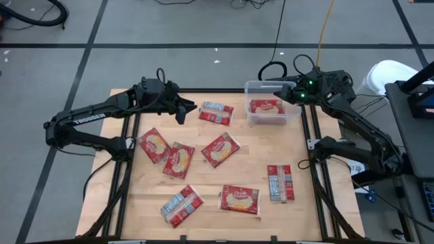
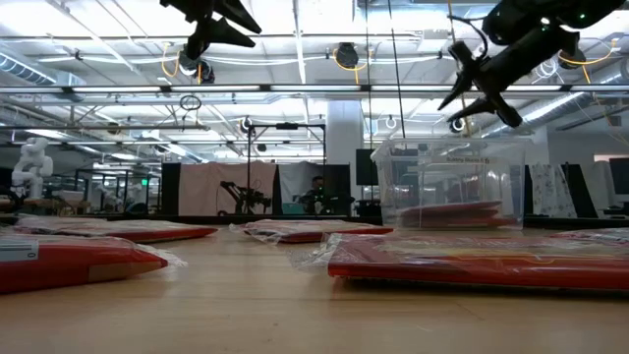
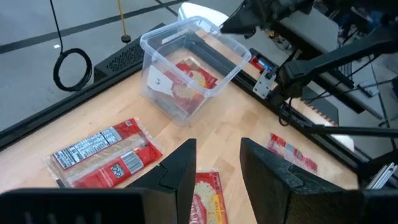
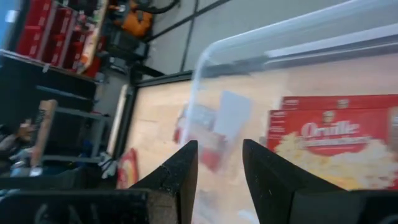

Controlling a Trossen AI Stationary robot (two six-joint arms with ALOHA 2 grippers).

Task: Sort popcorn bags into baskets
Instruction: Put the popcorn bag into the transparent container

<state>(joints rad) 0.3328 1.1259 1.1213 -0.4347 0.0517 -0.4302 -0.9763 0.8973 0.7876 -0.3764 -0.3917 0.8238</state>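
From above, I have the left tool (image 1: pixel 182 112) hanging over the table's far-left part, and the right tool (image 1: pixel 288 91) over the far rim of the clear basket (image 1: pixel 252 87) near the far-right corner. Two popcorn bags lie in the basket; seven more are loose on the table (image 1: pixel 251 169), the nearest to my left tool being the one with white-grey print (image 1: pixel 216 112) just beside the basket.

At table height, both tools sit well above the wood, the right one above the basket, and neither carries anything.

The left wrist camera shows its fingers (image 3: pixel 180 171) partly apart with nothing between them, above the print-faced bag.

The right wrist camera shows the same: a part-open, empty gap looking down into the basket at the bags inside.

These packets look light, flat and slick in their film wrap, so I judge a pinch across a short edge, or the crimped seam, would hold best.
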